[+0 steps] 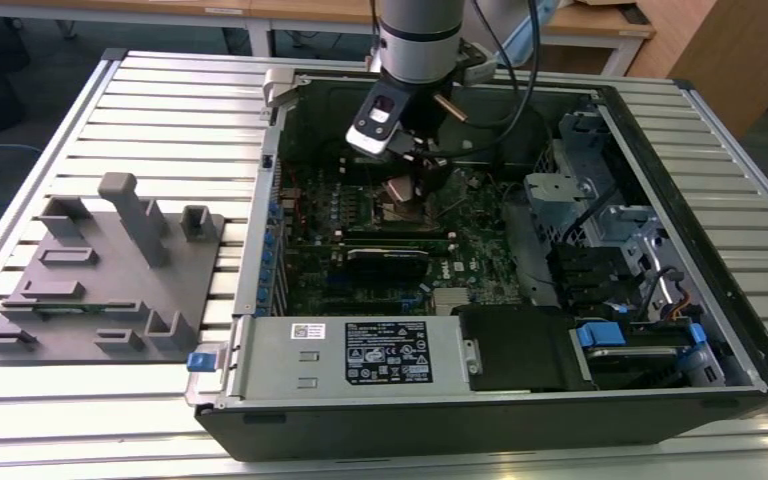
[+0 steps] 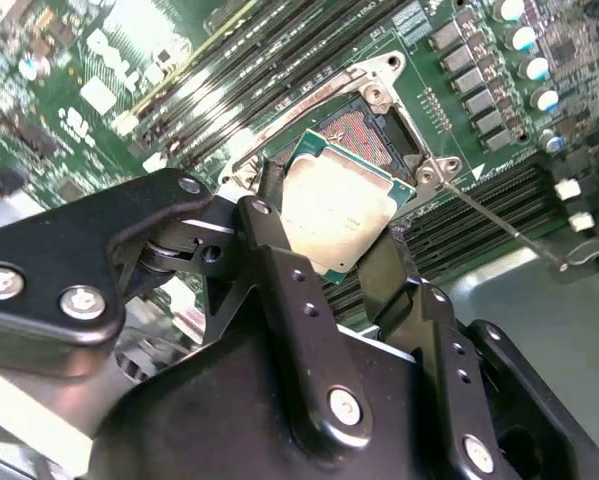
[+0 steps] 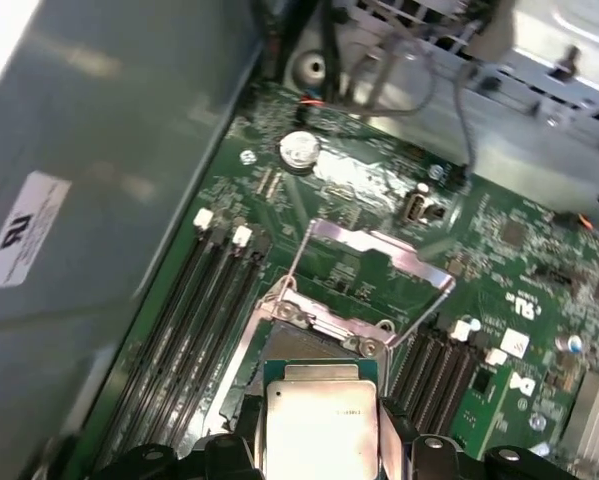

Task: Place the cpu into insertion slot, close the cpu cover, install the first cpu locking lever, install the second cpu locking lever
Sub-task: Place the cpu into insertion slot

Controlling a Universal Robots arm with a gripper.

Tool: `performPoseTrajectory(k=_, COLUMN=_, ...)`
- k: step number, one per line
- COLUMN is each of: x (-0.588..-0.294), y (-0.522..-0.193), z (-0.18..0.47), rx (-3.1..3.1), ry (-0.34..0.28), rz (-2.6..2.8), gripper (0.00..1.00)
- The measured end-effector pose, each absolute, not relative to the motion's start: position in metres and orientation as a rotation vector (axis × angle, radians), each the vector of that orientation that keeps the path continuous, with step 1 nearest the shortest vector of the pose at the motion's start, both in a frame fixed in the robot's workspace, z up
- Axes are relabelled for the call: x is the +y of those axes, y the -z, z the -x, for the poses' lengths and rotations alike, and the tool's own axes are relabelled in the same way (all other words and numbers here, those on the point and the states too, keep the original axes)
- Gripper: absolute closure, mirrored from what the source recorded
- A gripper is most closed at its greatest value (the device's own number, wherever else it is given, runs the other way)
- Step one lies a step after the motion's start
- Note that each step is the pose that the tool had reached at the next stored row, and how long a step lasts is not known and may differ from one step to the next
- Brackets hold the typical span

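My gripper (image 1: 404, 180) reaches down into the open computer case and is shut on the cpu (image 2: 334, 208), a flat square chip with a pale metal top and green edge. In both wrist views the black fingers (image 2: 279, 265) clamp two opposite sides of the cpu (image 3: 321, 425). The chip hangs tilted just above the insertion slot (image 2: 364, 128), whose dark centre and silvery rim stay partly exposed beyond it. The cpu cover (image 3: 379, 247) stands raised on the right side of the insertion slot (image 3: 301, 345) in the exterior view. Thin wire levers (image 2: 499, 228) stick out beside the slot, unlatched.
Long black memory slots (image 2: 229, 70) flank the socket on both sides. A grey power supply box (image 1: 351, 355) fills the case's near edge, and metal drive bays (image 1: 598, 230) sit at the exterior view's right. A grey fixture block (image 1: 97, 275) rests on the slatted table (image 1: 157, 100).
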State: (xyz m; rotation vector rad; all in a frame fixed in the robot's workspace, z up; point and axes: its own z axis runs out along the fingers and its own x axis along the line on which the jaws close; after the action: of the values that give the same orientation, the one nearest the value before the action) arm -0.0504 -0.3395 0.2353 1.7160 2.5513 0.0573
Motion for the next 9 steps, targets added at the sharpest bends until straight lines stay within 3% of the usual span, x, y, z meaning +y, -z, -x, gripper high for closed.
performPoseTrajectory(k=9, x=-0.3396, y=-0.2334, z=0.0505, rx=2.417, ry=-0.049, rz=-1.896, gripper=0.46)
